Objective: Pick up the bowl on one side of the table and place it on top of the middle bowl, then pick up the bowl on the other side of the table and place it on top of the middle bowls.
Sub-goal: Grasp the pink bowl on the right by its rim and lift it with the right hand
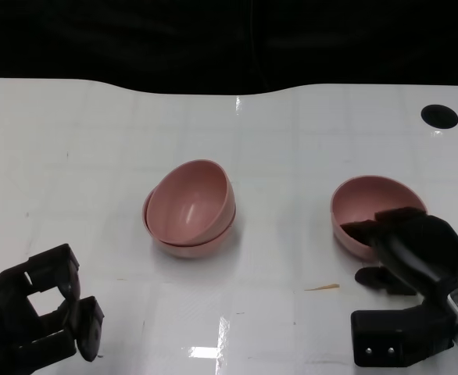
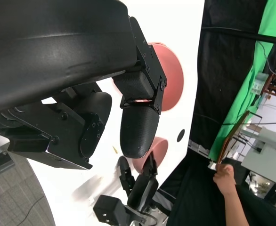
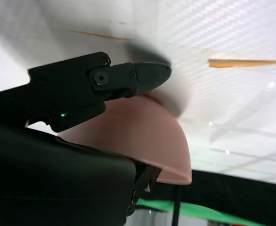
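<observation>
Two stacked bowls (image 1: 190,209) sit mid-table (image 1: 96,141); another bowl (image 1: 366,205) lies to their right.

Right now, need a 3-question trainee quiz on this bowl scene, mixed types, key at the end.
1. True or false: the middle stack already holds two pink bowls, the top one tilted.
2. Multiple choice: the right hand is A) flat on the bare table, B) at the side bowl with fingers on its rim, C) over the middle stack.
3. Fill in: the left hand holds ____.

Key:
1. True; two nested rims show in the head view.
2. B; the right wrist view shows a finger against that bowl's wall.
3. Nothing; its fingers are apart, near the table's front edge.
</observation>
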Controlling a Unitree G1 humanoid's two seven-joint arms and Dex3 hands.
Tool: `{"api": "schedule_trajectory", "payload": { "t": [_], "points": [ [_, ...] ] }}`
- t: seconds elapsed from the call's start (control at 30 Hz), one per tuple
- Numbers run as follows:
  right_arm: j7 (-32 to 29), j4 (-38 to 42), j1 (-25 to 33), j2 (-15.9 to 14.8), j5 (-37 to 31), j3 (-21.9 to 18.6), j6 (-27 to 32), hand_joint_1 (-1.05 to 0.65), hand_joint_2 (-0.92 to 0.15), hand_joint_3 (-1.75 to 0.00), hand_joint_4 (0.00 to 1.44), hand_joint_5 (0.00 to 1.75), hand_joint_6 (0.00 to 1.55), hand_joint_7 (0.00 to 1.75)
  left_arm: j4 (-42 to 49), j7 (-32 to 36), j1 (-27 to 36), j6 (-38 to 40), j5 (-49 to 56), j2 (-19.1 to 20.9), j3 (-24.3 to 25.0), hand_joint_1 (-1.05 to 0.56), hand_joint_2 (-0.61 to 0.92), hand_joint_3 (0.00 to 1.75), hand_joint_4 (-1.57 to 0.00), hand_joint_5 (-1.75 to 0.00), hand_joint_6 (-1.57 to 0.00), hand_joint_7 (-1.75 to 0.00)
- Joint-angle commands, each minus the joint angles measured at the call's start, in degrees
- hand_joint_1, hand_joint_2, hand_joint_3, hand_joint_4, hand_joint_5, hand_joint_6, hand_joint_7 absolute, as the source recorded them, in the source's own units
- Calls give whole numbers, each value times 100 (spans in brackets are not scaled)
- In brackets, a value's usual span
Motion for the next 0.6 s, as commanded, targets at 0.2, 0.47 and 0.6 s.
{"api": "schedule_trajectory", "payload": {
  "t": [0.2,0.47,0.6],
  "points": [
    [-1258,679,-200,-109,112,296,-1176,-18,-92,-26,72,174,55,173,-113,167,31,6,83,-52,-48,25,92,142,-99,-175,-82,-175],
    [-1301,327,-204,-299,182,381,-1618,-18,-92,-29,75,175,55,175,-74,135,37,-88,115,-86,-51,25,92,141,-99,-175,-82,-175],
    [-1272,-93,-242,-435,164,355,-1771,-18,-91,-30,77,175,57,175,-20,96,19,-126,101,-92,-41,25,92,141,-99,-175,-82,-175]
  ]
}}
